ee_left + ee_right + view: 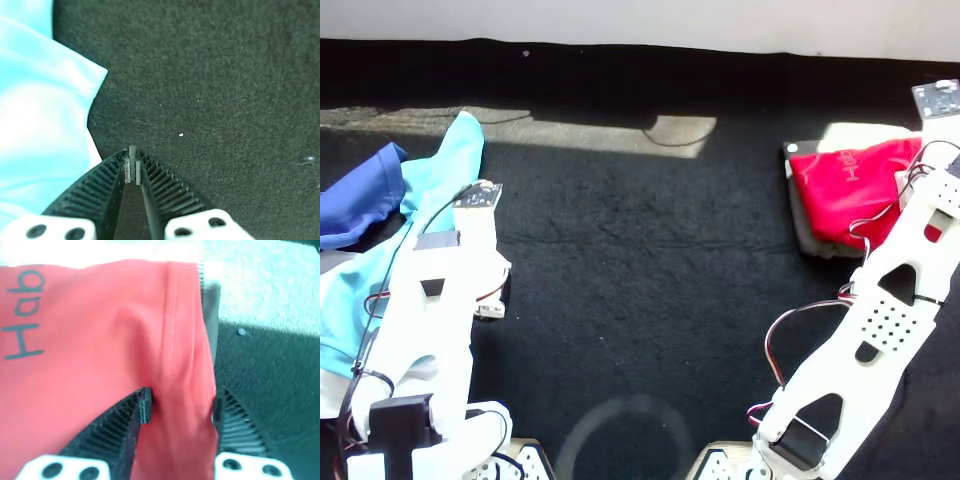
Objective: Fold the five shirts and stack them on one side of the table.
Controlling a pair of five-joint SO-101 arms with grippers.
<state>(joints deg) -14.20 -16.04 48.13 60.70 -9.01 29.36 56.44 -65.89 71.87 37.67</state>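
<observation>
Black mat [640,300] — red shirt [840,185] (partly hidden)

**Black felt-like fabric surface** [640,260], lit by hard daylight. A plain white wall band [640,20] runs along the surface's far edge. A long sunlit strip [580,132] crosses the far part of the surface, and a second bright sunlit patch [850,132] lies near its far right corner. A faint circular ring mark [625,435] sits at its near edge.

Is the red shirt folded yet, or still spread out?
Folded: the red shirt lies as a compact block atop a grey folded piece at the right of the table.
</observation>
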